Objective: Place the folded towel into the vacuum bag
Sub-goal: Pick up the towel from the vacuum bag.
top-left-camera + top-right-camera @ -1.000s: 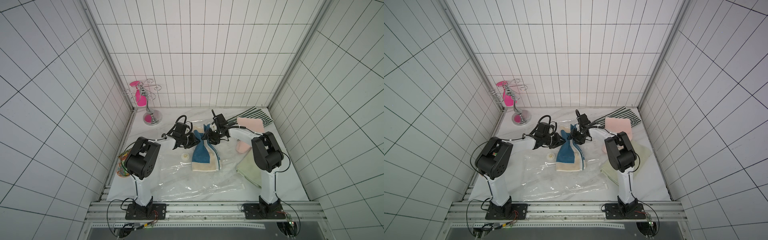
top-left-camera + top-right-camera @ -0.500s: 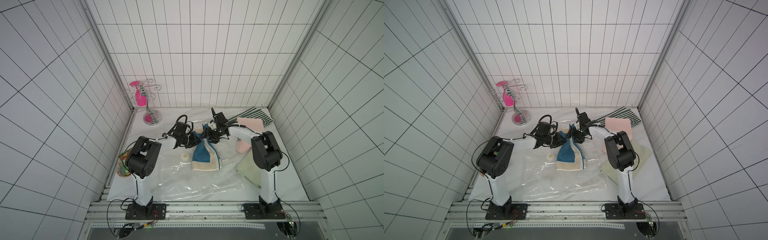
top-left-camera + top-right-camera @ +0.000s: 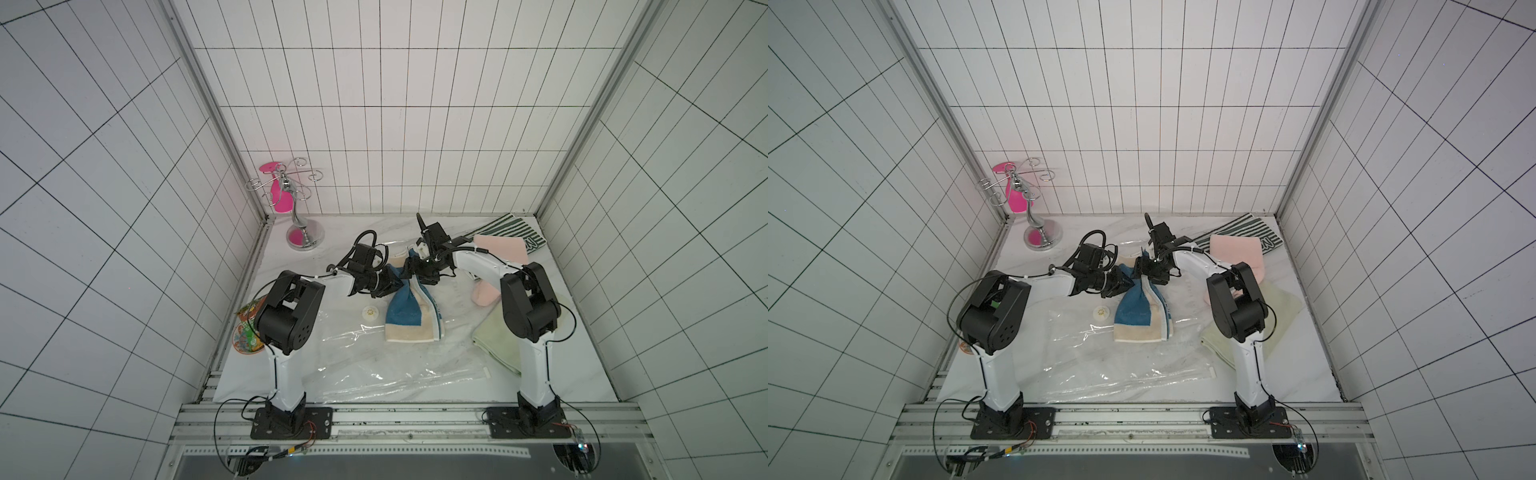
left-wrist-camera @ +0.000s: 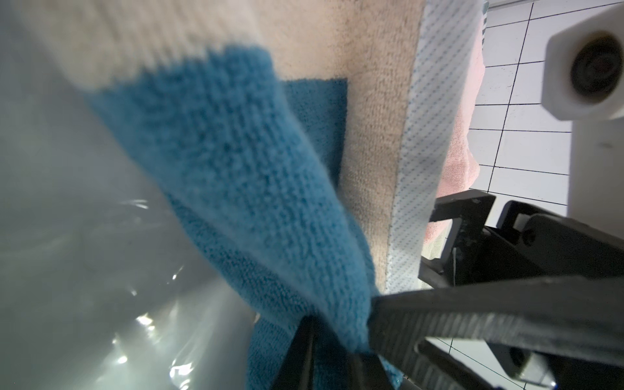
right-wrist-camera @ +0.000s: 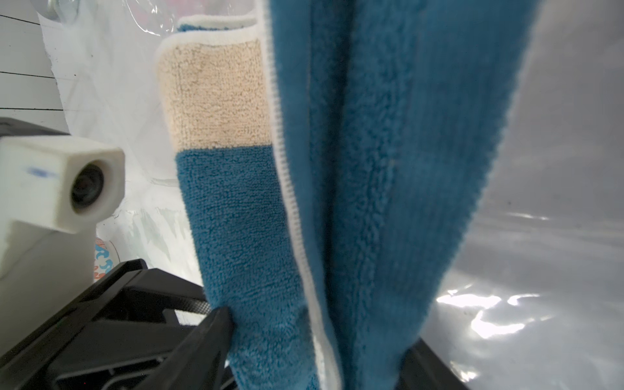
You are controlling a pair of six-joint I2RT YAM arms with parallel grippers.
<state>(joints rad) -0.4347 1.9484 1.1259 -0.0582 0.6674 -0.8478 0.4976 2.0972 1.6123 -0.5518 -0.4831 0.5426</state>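
The folded towel (image 3: 409, 316) (image 3: 1138, 316), blue and beige, is raised at its far end. Its near end rests on the clear vacuum bag (image 3: 374, 365) (image 3: 1121, 365) spread on the table. My left gripper (image 3: 392, 279) (image 4: 337, 324) is shut on the towel's blue corner (image 4: 236, 189). From the other side my right gripper (image 3: 411, 270) (image 5: 317, 337) stands open, jaws wide, with the blue folds (image 5: 371, 169) loosely filling the gap. The bag's white valve (image 3: 369, 312) lies left of the towel. Its slider clip (image 3: 487, 371) is at the near right.
A pink towel (image 3: 498, 253) and a green-striped cloth (image 3: 515, 230) lie at the back right. A pale green cloth (image 3: 492, 336) sits by the right arm. A snack packet (image 3: 245, 328) lies at the left edge. A chrome stand (image 3: 301, 232) occupies the back left corner.
The right gripper's jaws have spread wider round the towel. The left gripper keeps its hold. Both arms and the towel have hardly moved.
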